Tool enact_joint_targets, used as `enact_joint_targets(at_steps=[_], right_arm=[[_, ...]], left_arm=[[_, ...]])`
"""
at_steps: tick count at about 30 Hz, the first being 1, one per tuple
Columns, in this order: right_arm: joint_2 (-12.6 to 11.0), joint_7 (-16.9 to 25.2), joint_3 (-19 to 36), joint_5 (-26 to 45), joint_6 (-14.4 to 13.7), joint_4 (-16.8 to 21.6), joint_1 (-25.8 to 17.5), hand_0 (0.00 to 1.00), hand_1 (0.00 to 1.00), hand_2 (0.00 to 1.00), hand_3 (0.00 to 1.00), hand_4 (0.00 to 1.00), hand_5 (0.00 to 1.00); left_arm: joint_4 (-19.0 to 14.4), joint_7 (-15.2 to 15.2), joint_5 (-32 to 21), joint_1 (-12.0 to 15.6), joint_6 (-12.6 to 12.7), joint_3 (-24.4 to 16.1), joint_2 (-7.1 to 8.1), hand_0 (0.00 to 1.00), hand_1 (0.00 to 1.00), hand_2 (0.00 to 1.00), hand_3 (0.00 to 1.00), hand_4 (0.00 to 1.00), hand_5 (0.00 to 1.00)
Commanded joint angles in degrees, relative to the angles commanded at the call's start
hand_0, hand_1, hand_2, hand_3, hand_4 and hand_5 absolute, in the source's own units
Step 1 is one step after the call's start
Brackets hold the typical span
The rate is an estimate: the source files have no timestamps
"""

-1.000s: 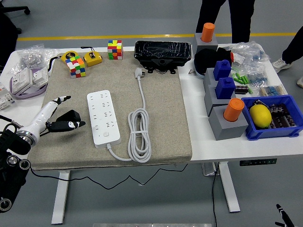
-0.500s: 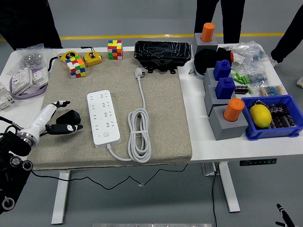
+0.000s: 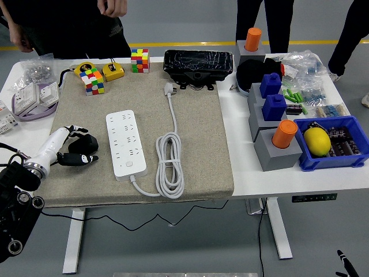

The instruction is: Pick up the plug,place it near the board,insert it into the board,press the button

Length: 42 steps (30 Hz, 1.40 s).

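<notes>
A small black plug (image 3: 87, 142) lies on the beige mat (image 3: 196, 138), left of the white power strip (image 3: 127, 143). My left hand (image 3: 84, 144) reaches in from the lower left on a white forearm. Its upper fingers (image 3: 76, 130) arch over the plug and its thumb lies just below it; I see no firm grip. The strip's button (image 3: 131, 166) is at its near end. The strip's own white cord (image 3: 170, 164) is coiled to its right. Of my right arm only a black tip (image 3: 343, 261) shows at the bottom right corner.
Rubik's cubes (image 3: 94, 81), yellow tape measures (image 3: 113, 71) and a black wrapped box (image 3: 198, 62) line the mat's far edge. Grey blocks with blue and orange pegs (image 3: 275, 141) and a blue bin (image 3: 331, 144) stand at right. A person in dark clothes (image 3: 75, 26) stands at the far left.
My left hand has drawn slightly back to the left while its fingers closed in around the plug, which stayed put. A person has stepped up to the far left of the table.
</notes>
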Motion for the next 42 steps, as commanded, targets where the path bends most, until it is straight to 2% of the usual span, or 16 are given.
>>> enact_joint_targets(at_steps=[1, 6, 7, 12, 13, 18, 19, 30, 31, 36, 37, 42], right_arm=[[-0.01, 0.00, -0.01, 0.01, -0.01, 0.00, 0.01, 0.811, 0.754, 0.733, 0.773, 0.998, 0.998], [-0.04, 0.03, -0.12, 0.10, 0.00, 0.00, 0.09, 0.811, 0.754, 0.733, 0.773, 0.998, 0.998], [-0.05, 0.03, -0.17, 0.14, 0.01, 0.00, 0.10, 0.810, 0.754, 0.733, 0.771, 0.998, 0.998], [-0.11, 0.00, -0.16, 0.16, -0.01, 0.00, 0.15, 0.810, 0.754, 0.733, 0.771, 0.998, 0.998], [-0.12, 0.00, -0.17, 0.18, -0.01, 0.00, 0.15, 0.810, 0.754, 0.733, 0.772, 0.998, 0.998], [-0.15, -0.01, -0.29, 0.28, 0.00, 0.00, 0.29, 0.810, 0.754, 0.733, 0.772, 0.998, 0.998], [-0.16, 0.03, -0.42, 0.39, 0.01, 0.00, 0.30, 0.811, 0.754, 0.733, 0.773, 0.998, 0.998], [-0.34, 0.00, -0.34, 0.30, 0.01, 0.00, 0.27, 0.811, 0.753, 0.733, 0.772, 0.998, 0.998], [-0.35, 0.01, -0.34, 0.30, 0.01, 0.00, 0.27, 0.811, 0.753, 0.733, 0.773, 0.998, 0.998], [-0.36, 0.04, -0.54, 0.47, 0.03, 0.00, 0.33, 0.811, 0.753, 0.733, 0.773, 0.998, 0.998], [-0.37, 0.02, -0.52, 0.47, 0.03, 0.00, 0.35, 0.811, 0.754, 0.733, 0.774, 0.998, 0.998], [-0.48, -0.06, -0.42, 0.39, 0.01, 0.00, 0.35, 0.811, 0.754, 0.733, 0.774, 0.998, 0.998]], left_arm=[[0.17, -0.26, -0.07, -0.05, 0.18, 0.02, -0.02, 0.634, 0.708, 0.661, 0.626, 0.998, 0.061], [0.52, -0.58, 0.07, -0.26, 0.73, 0.06, -0.07, 0.634, 0.708, 0.661, 0.626, 0.998, 0.061], [0.63, -0.63, 0.09, -0.30, 0.96, 0.07, -0.10, 0.561, 0.648, 0.574, 0.544, 0.998, 0.026], [0.87, -0.60, 0.72, -0.45, 1.97, 0.23, -0.23, 0.561, 0.648, 0.574, 0.544, 0.998, 0.026], [0.87, -0.59, 0.75, -0.47, 2.05, 0.25, -0.23, 0.456, 0.586, 0.525, 0.510, 0.998, 0.019], [1.24, -0.38, 1.29, -0.93, 3.45, 0.51, -0.30, 0.456, 0.586, 0.525, 0.510, 0.998, 0.019], [1.29, -0.39, 1.25, -0.95, 3.66, 0.55, -0.30, 0.395, 0.531, 0.516, 0.510, 0.998, 0.013], [1.76, -0.27, 1.51, -1.12, 4.75, 0.64, -0.44, 0.363, 0.517, 0.516, 0.517, 0.973, 0.002], [1.74, -0.24, 1.55, -1.11, 4.67, 0.64, -0.44, 0.322, 0.471, 0.469, 0.515, 0.872, 0.002], [1.55, 0.14, 2.06, -1.09, 4.01, 0.43, -0.45, 0.322, 0.471, 0.469, 0.515, 0.872, 0.002], [1.50, 0.24, 2.19, -1.13, 3.95, 0.41, -0.44, 0.286, 0.334, 0.354, 0.504, 0.814, 0.002], [1.44, 0.48, 2.55, -1.15, 3.67, 0.36, -0.50, 0.286, 0.334, 0.354, 0.504, 0.814, 0.002]])
